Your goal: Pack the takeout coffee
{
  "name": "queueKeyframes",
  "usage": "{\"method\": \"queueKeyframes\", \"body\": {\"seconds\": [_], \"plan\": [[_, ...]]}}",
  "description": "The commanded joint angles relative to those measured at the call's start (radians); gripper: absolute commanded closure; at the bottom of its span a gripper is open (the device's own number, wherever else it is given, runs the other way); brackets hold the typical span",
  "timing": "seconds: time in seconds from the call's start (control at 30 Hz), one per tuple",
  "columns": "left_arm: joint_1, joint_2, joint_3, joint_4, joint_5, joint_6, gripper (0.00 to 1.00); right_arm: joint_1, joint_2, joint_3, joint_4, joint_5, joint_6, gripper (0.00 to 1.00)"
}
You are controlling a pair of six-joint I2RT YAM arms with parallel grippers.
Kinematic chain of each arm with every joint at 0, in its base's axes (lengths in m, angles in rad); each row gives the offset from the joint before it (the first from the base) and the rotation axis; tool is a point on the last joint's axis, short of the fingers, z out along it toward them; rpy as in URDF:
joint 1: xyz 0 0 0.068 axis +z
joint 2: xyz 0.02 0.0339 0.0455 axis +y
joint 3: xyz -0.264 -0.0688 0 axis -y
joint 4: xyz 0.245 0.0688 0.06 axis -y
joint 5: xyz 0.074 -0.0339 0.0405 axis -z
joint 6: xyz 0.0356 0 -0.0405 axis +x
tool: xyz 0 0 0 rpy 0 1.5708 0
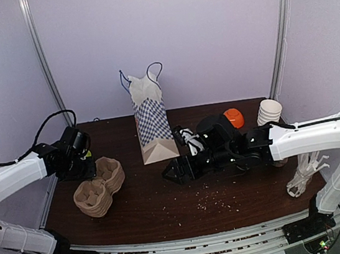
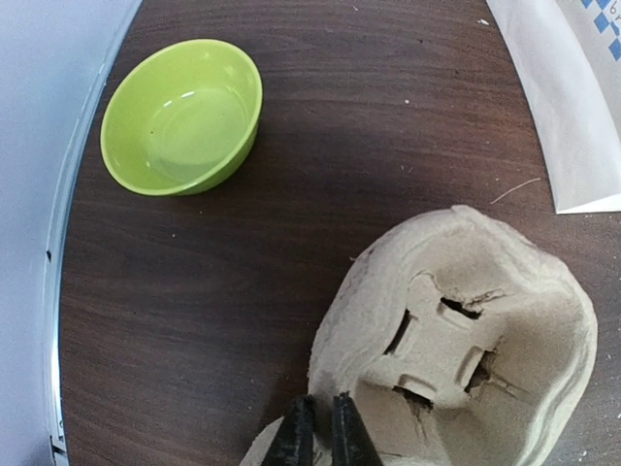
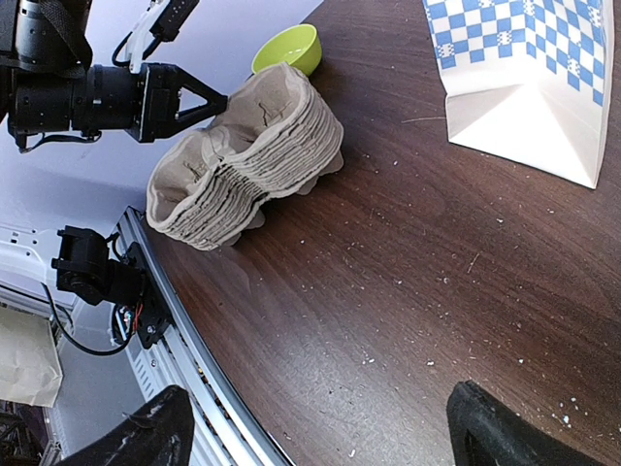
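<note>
The left gripper (image 2: 315, 434) is clenched on the rim of the tray stack (image 3: 243, 155). The right gripper (image 3: 320, 403) hangs released over the table (image 3: 408, 291). The coffee cup (image 1: 191, 142) stands at the back right of the table, partly hidden behind the right arm.

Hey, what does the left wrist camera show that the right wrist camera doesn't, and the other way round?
Only left wrist: a look down into the top cup well of the carrier stack, with its cut flaps. Only right wrist: the left gripper from outside, shut on that stack's rim, the stack's layered side, and the open right gripper. Both: the green bowl, the stack, the checked bag, the dark table.
</note>
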Motion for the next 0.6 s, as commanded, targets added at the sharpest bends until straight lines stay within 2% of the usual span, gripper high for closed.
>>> {"method": "queueKeyframes", "body": {"seconds": [0.0, 0.03, 0.37, 0.47, 0.5, 0.57], "plan": [[0.007, -0.022, 0.006, 0.033, -0.004, 0.012, 0.97, 0.0, -0.012, -0.006, 0.005, 0.014, -0.013, 0.07], [0.008, -0.028, 0.006, 0.032, -0.005, 0.012, 1.0, 0.001, -0.012, -0.006, 0.005, 0.012, -0.013, 0.07], [0.007, -0.066, 0.045, 0.011, 0.006, 0.026, 1.0, 0.0, -0.007, 0.006, -0.001, 0.011, -0.009, 0.07], [0.008, -0.051, 0.033, 0.016, 0.011, 0.028, 0.69, 0.0, -0.005, 0.007, 0.0, 0.011, -0.005, 0.07], [0.008, -0.044, 0.027, 0.021, 0.011, 0.028, 0.63, 0.001, -0.005, 0.007, 0.0, 0.011, -0.004, 0.07], [0.008, -0.03, 0.012, 0.038, 0.014, 0.032, 0.61, 0.001, -0.007, 0.007, -0.002, 0.013, -0.002, 0.07]]}}
